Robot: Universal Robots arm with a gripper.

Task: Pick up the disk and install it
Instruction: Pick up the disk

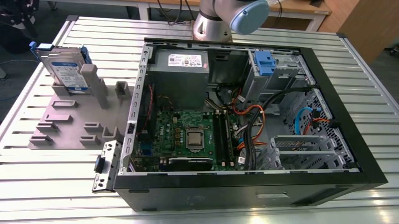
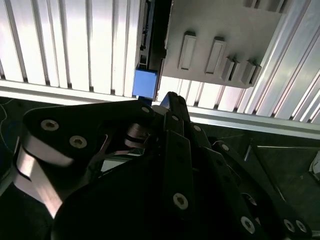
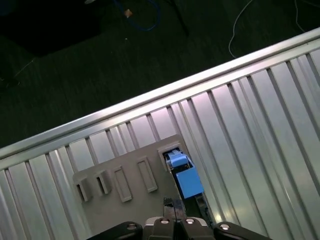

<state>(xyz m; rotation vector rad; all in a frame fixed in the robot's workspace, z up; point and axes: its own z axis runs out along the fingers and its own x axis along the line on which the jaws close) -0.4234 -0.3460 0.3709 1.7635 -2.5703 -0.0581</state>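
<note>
A robot arm (image 1: 224, 18) rises at the far edge of a ribbed aluminium desk (image 1: 56, 186), behind an open black computer case (image 1: 249, 184) that lies on its side with its motherboard (image 1: 187, 135), grey power supply (image 1: 181, 70) and bundled cables exposed. The disk (image 1: 65, 70), a silver drive with a white-and-blue label in a bright blue bracket, stands upright on edge in a slot at the far corner of a grey holder plate (image 1: 68, 123), which lies on the desk just beside the case on the exterior view's left. A blue drive caddy (image 1: 265, 63) sits in the bay at the case's far corner, on the exterior view's right, well apart from the disk. In both wrist views the black tool (image 2: 170, 97) (image 3: 175, 205) hangs high over the holder plate (image 2: 220, 30) (image 3: 130, 172), clenched with its fingers pressed together and nothing between them. Beyond its tip the disk's blue bracket (image 2: 145, 83) (image 3: 187, 182) shows end-on, apart from the tool and seated in the plate. The desk's pale slats (image 2: 75, 45) (image 3: 260, 125) run under the plate, and past the desk's edge lies a dark floor (image 3: 100, 50) strewn with loose cables.
</note>
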